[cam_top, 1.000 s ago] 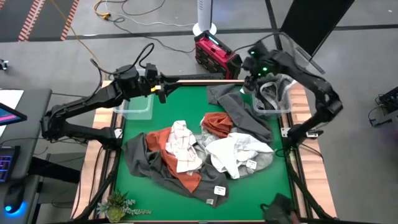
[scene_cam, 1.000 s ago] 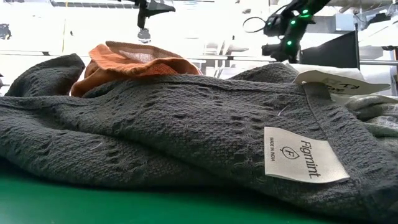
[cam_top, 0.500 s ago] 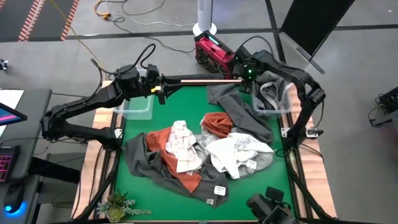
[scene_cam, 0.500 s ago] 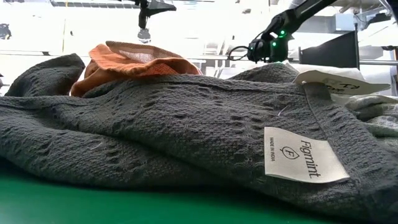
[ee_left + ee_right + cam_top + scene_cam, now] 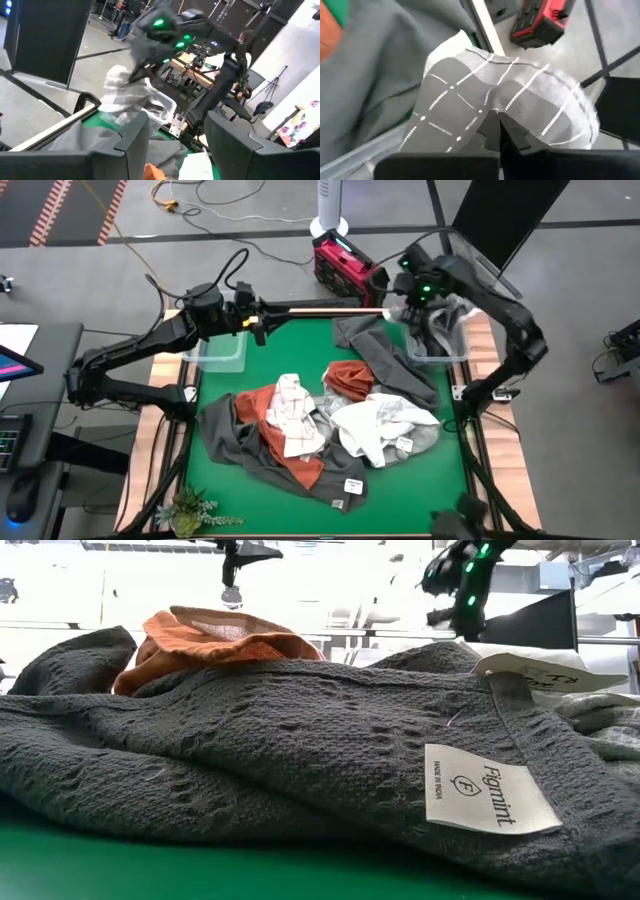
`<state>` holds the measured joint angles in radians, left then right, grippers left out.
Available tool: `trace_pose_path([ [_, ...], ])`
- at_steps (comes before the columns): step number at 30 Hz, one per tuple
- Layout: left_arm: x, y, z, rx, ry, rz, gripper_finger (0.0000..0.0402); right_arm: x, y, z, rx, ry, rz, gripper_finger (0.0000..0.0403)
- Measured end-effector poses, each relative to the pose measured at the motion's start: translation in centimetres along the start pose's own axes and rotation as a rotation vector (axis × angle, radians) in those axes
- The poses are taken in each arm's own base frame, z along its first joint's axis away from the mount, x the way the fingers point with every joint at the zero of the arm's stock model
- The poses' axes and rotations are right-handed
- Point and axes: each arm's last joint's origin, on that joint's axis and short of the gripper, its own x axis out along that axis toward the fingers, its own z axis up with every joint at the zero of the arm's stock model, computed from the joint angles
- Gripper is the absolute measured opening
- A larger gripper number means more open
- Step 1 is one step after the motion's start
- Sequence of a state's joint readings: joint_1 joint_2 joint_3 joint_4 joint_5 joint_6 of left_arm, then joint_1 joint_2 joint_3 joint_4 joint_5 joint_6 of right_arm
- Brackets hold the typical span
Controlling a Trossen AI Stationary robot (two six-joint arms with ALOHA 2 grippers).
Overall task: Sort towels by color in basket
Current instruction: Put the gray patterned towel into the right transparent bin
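Your right gripper (image 5: 405,308) is clenched on a grey towel with white checks (image 5: 510,95), lifted over the clear bin (image 5: 452,352) at the table's far right corner. Your left gripper (image 5: 262,330) hovers at the far left with its fingers parted around nothing, just beside a second clear bin (image 5: 215,355).

The remaining towels lie heaped on the green table (image 5: 270,500): a dark grey towel (image 5: 385,355) stretches from the far right towards the middle, two rust orange towels (image 5: 350,378) sit mid-table, a white checked towel (image 5: 293,412) lies on the left orange one, and a white towel (image 5: 375,425) rests to the right. Another dark grey towel (image 5: 250,760) fills the near edge and blocks most of the low view; its label (image 5: 486,788) reads "Figmint, MADE IN INDIA".

Past the far edge stands a red case (image 5: 345,265). A small plant (image 5: 190,510) sits at the near left corner.
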<state>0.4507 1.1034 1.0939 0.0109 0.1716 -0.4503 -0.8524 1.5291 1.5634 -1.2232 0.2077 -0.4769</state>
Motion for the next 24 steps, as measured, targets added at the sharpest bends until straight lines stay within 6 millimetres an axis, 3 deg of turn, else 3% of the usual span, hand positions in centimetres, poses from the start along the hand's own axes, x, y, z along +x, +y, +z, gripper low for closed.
trace_pose_path([
  [4, 0.0, 0.2, 0.1, 0.013, -0.007, 0.007, 0.018, -2.5, 0.2, -2.8, 0.142, 0.049, 0.117, 0.0016],
  [8, 0.0, 0.2, 0.2, 0.057, -0.019, 0.015, 0.018, -1.9, 0.0, -5.1, 0.331, 0.202, 0.232, 0.0024],
  [15, -0.1, -0.6, 1.0, 0.13, -0.118, -0.028, 0.018, 4.2, 0.5, -6.0, 0.31, 0.221, 0.243, 0.0016],
  [20, 0.0, -0.7, 0.6, 0.122, -0.084, -0.031, 0.018, 9.0, 0.4, -7.0, 0.308, 0.205, 0.245, 0.0022],
  [24, 0.0, -0.5, 0.4, 0.1, -0.059, -0.019, 0.018, 11.7, 1.1, -7.7, 0.303, 0.231, 0.281, 0.0033],
])
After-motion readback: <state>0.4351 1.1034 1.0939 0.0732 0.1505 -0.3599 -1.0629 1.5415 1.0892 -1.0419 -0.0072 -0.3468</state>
